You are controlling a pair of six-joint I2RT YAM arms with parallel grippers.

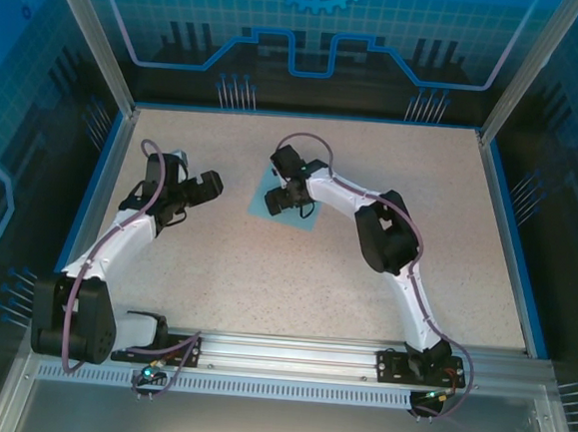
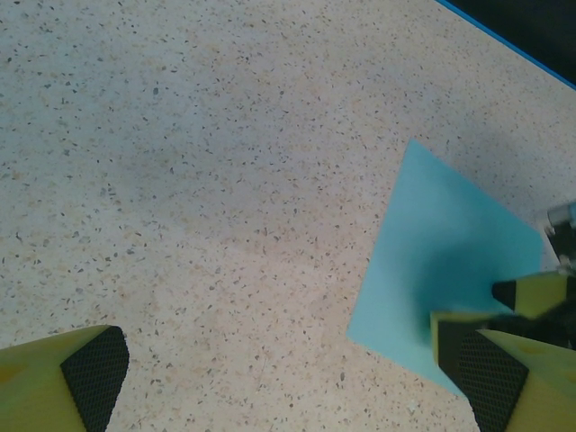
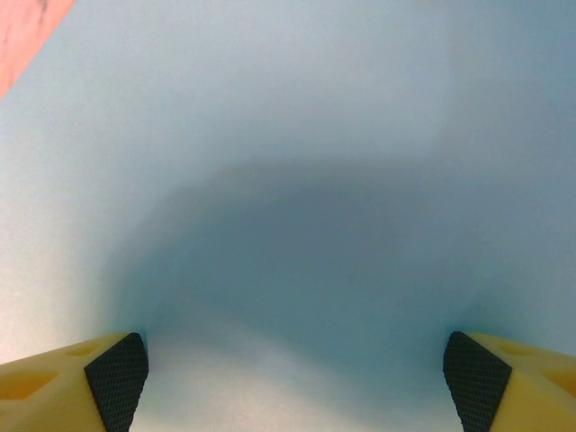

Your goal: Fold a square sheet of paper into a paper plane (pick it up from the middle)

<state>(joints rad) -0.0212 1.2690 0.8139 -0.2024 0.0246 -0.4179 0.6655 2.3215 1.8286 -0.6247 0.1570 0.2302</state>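
The square sheet of paper (image 1: 263,202) is light blue, plain and unfolded. It lies flat, turned cornerwise, just above the centre of the top view.

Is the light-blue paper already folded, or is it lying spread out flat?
Spread flat, unfolded. The square sheet of paper lies on the table with straight edges, and no crease shows on its surface.

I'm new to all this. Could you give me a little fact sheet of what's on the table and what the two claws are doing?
Table: speckled beige, blue edging
Sheet of paper: light blue, lying flat, unfolded
Right gripper: open, low over the sheet's middle; whether it touches is unclear
Left gripper: open, over bare table beside the sheet
Folding: not yet begun
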